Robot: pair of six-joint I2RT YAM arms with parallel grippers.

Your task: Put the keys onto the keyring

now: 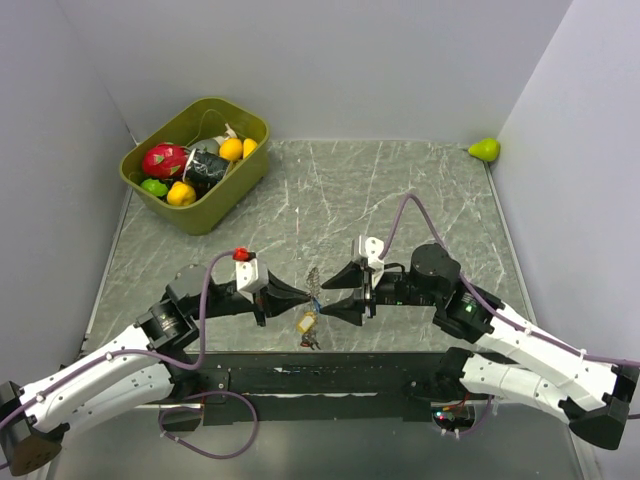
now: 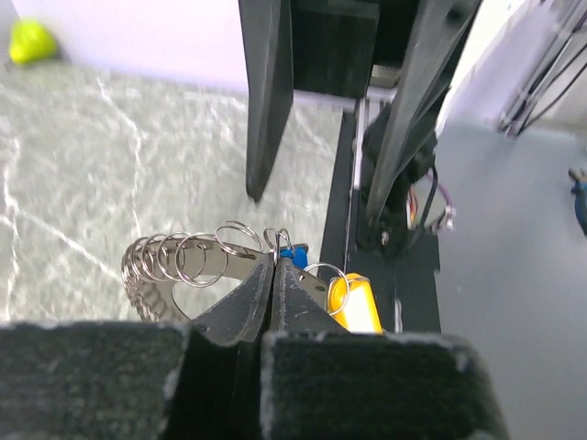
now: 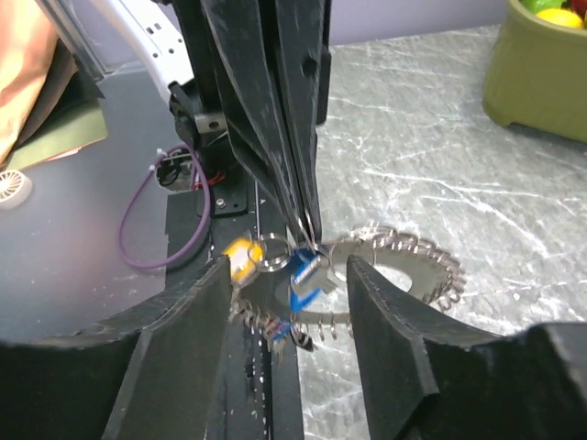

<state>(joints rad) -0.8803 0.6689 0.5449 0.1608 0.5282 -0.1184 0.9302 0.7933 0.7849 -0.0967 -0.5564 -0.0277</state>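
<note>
The keyring (image 2: 174, 261), a silvery loop that looks like a row of small linked rings, is held off the counter (image 1: 400, 200) near its front edge, midway between the two arms. From above it shows only as a thin glinting shape (image 1: 313, 280). The keys hang bunched from its near end. The blue key (image 2: 293, 255) sits right at the grip point, and the yellow key (image 2: 353, 302) dangles just beside it on its own small ring.

The left pincer (image 2: 275, 266) is pressed together, clamped on the keyring's wire where the keys gather. Its black fingers meet in a narrow point with no gap showing.

The right pincer (image 1: 328, 297) faces it tip to tip, with its fingers spread apart and gripping nothing. In its own wrist view the two fingers (image 3: 183, 348) stand on either side of the blue key (image 3: 305, 275) and yellow key (image 3: 240, 258), and the rest of the keyring (image 3: 394, 266) fans out to the right. I cannot tell whether either finger touches the metal.

Further off, in the far left corner, an olive green bin (image 1: 245, 125) holds toy fruit (image 1: 165, 160) (red, yellow, green and dark pieces). A green pear (image 1: 485, 149) lies alone in the far right corner against the wall.
</note>
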